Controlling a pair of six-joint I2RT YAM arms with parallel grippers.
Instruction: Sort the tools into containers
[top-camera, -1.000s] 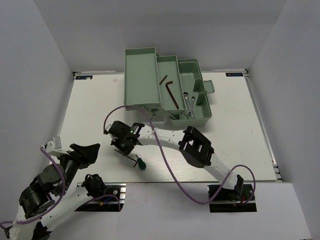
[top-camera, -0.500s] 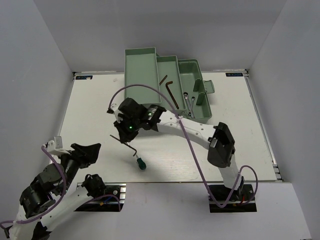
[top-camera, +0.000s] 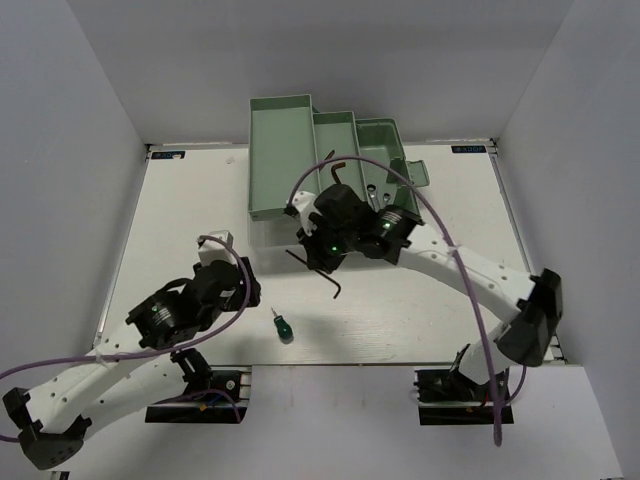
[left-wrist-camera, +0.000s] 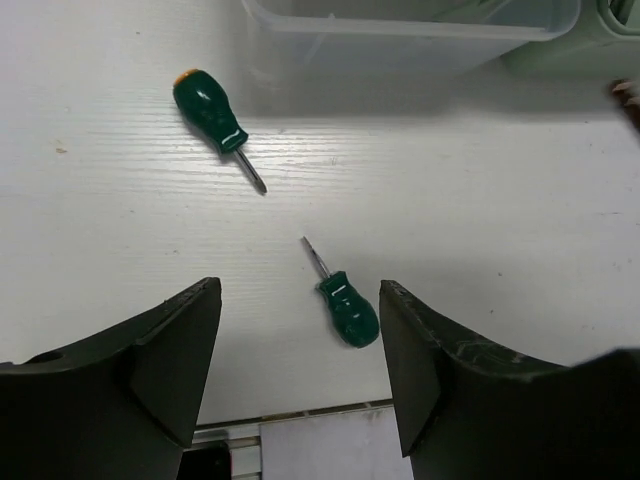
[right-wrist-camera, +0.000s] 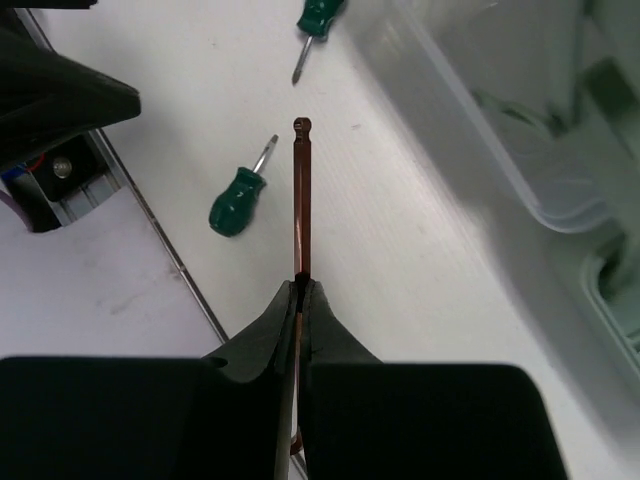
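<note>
The right gripper (right-wrist-camera: 300, 287) pinches a reddish-brown hex key (right-wrist-camera: 300, 200) at frame centre (jaws almost touching). The left gripper (left-wrist-camera: 298, 300) stands wide, holding nothing, with a green-handled screwdriver (left-wrist-camera: 347, 310) on the table at lower centre between its fingers.

Overhead view facing down, two close wrist views, sharing a screwdriver (left-wrist-camera: 348, 310)

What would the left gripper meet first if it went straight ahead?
Probably the nearer green screwdriver, lying on the table right ahead of the open left gripper; depth is unclear.
</note>
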